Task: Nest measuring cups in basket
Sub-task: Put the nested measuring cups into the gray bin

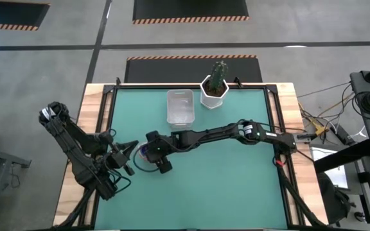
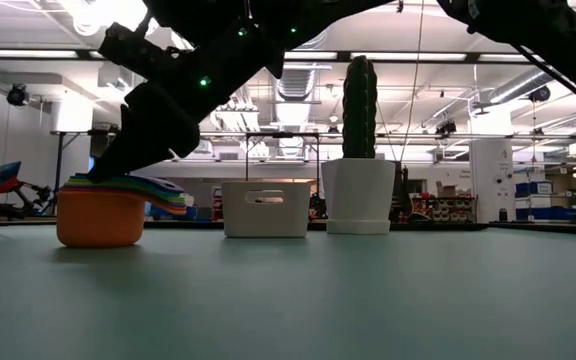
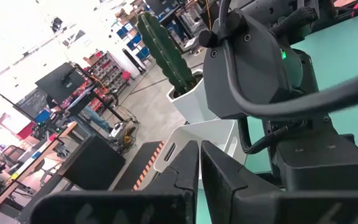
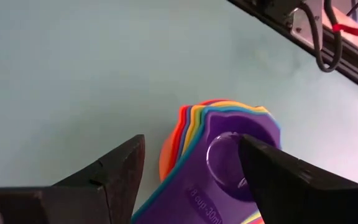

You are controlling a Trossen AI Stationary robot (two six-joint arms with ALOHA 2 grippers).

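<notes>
The measuring cups (image 4: 219, 155) are nested into one stack, purple on top and orange (image 2: 98, 218) at the bottom. The stack stands on the green table left of centre, its flat handles (image 2: 163, 196) fanned out to one side. My right gripper (image 4: 191, 143) hangs open over the stack, slanting down. One finger (image 4: 278, 177) is over the purple cup's bowl and the other (image 4: 107, 180) stands off the stack's side. The clear basket (image 1: 180, 106) stands farther back on the table with nothing showing in it. My left gripper (image 1: 128, 154) waits shut just left of the stack. My right gripper straddles the top of the nested stack from above, slanting in from the table's right. In the low view one finger (image 2: 103, 172) reaches down to the stack's top edge. Whether either finger touches the cups I cannot tell.
A white hexagonal pot with a cactus (image 1: 214, 88) stands right of the basket at the far edge. A wooden frame with black rails (image 1: 101, 115) borders the green mat. The near half of the mat (image 1: 223, 192) is bare.
</notes>
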